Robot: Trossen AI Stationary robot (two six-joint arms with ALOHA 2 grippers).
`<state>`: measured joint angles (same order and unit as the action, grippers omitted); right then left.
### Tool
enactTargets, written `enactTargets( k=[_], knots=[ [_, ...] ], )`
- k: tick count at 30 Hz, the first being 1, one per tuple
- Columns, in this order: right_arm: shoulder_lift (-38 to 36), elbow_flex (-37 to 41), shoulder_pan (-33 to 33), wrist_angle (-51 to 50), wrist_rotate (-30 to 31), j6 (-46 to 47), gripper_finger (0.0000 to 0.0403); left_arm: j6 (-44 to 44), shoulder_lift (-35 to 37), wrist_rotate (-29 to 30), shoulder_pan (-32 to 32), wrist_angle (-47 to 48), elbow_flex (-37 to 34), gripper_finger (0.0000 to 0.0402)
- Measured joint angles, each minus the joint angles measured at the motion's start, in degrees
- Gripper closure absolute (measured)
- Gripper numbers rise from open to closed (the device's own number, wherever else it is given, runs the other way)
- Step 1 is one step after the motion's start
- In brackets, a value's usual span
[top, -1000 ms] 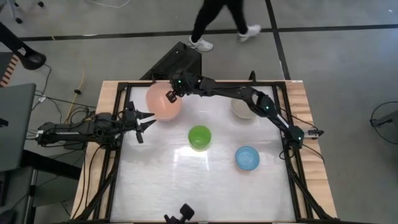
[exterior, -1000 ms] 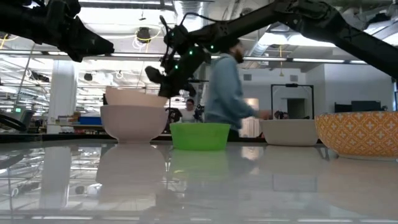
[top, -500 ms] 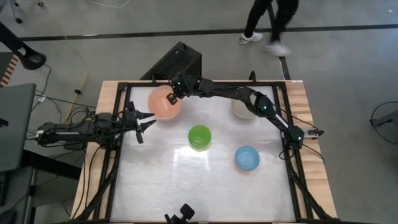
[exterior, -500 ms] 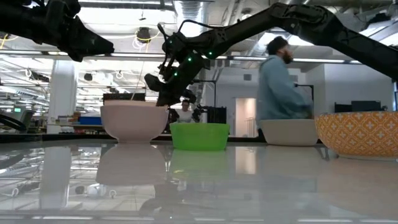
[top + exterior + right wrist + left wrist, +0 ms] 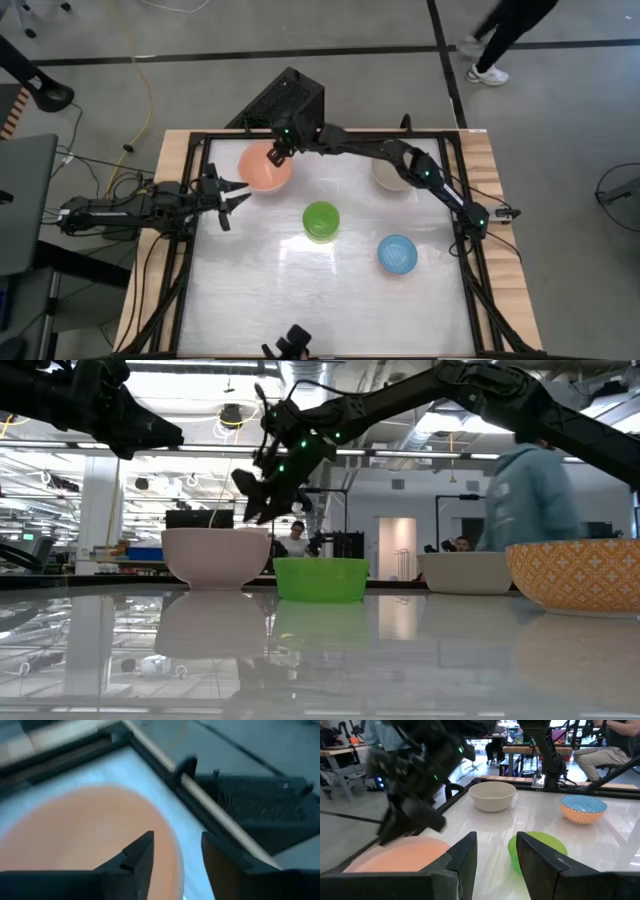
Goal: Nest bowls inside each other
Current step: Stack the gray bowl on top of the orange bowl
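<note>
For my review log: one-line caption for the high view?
Right gripper open over the salmon-pink bowl; left gripper waits beside it.

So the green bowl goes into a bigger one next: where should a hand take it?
Grip the green bowl by its rim, coming from above, one finger inside and one outside. It sits upright and open with clear table around it; its sloped wall offers no easy side hold.
</note>
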<state>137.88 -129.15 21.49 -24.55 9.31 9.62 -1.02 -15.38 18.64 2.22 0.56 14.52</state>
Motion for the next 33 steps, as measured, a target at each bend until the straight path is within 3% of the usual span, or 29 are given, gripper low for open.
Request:
enactTargets(
  k=[6,14,33],
  knots=[
    [0.1,-1.2,-0.6,5.0,6.1,1.2,0.0197,0.0,0.0,-0.4,0.0,0.0,0.0,0.0274],
    [3.3,-0.4,-3.8,6.1,19.1,-2.6,0.0219,0.0,0.0,-0.4,0.0,0.0,0.0,0.0274],
    [4.9,-0.5,-3.4,6.3,19.2,-2.6,0.0229,0.0,0.0,-0.5,0.0,0.0,0.0,0.0274]
  ],
)
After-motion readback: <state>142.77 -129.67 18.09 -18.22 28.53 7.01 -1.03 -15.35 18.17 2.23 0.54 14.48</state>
